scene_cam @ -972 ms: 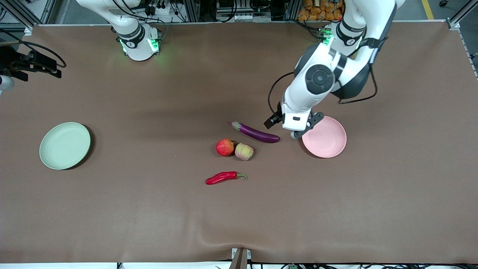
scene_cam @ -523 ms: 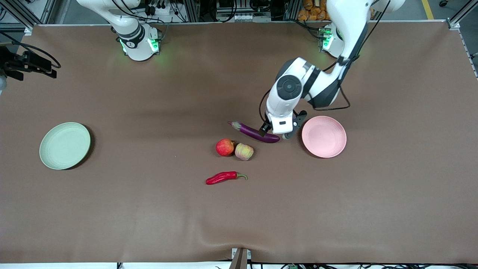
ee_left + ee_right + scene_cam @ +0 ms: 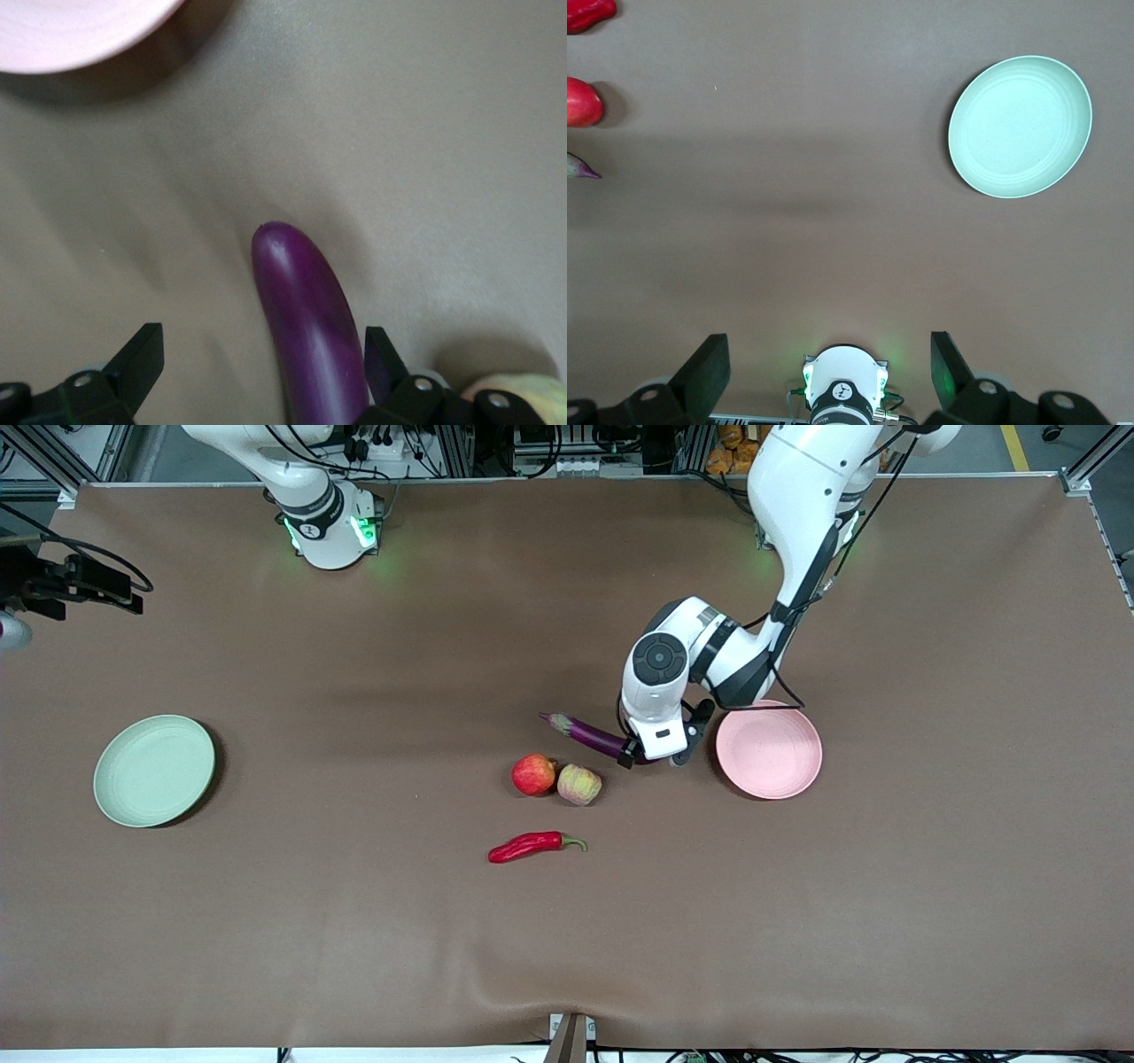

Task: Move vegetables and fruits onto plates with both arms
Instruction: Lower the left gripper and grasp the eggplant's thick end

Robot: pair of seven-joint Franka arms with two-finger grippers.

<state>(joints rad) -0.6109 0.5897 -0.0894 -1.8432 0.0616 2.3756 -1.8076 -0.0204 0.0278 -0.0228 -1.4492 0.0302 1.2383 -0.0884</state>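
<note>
Eggplant (image 3: 592,734) lies beside our pink plate (image 3: 769,749); our left gripper (image 3: 257,376) straddles its rounded end, jaws wide. Our right gripper (image 3: 830,376) waits high over the table, wide too, green plate (image 3: 1021,126) below.

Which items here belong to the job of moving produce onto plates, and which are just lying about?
Part of the job:
- long purple eggplant, between the left gripper's open jaws
- bright red round fruit
- pale pink-green round fruit
- wrinkled red chili pepper
- round pale pink plate
- round pale green plate

Lying about:
- nothing except the brown table cover
</note>
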